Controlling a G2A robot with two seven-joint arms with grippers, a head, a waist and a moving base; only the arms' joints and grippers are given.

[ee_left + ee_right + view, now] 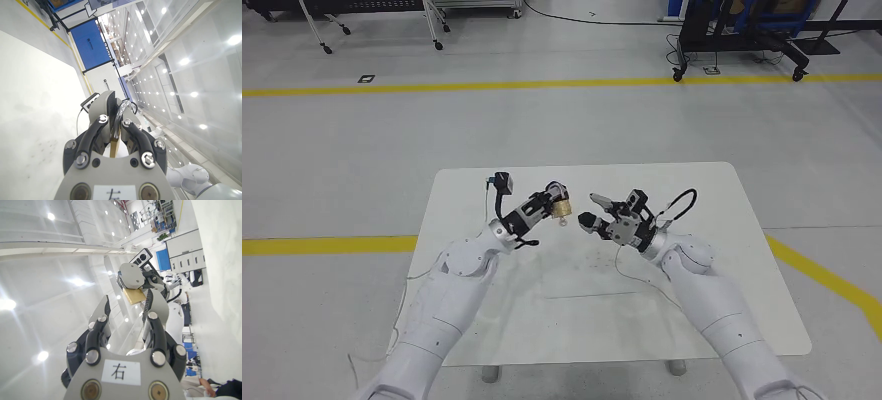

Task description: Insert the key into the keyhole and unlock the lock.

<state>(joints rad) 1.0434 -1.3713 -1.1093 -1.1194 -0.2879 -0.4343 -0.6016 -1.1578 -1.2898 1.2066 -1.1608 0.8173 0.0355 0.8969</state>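
lock: brass padlock [561,208], held up off the table [722,200] over its middle part, nearer the far edge than the near one
left gripper [118,103]: jaws clamped on the lock – pads on its upper part by the steel shackle [122,108], brass body sticking out toward the other arm
right gripper [591,212]: jaws apart, nothing between them, tips facing the lock – just beside it, with a thin gap showing from above
right wrist view: lock [134,296] sits just past the spread fingertips [151,298]; the pictures don't show whether it touches one
room at edges: both grippers well inside all four table edges, with wide bare tabletop to either side and toward the robot
floor: yellow lines [542,86] beyond the far edge and on both sides of the table
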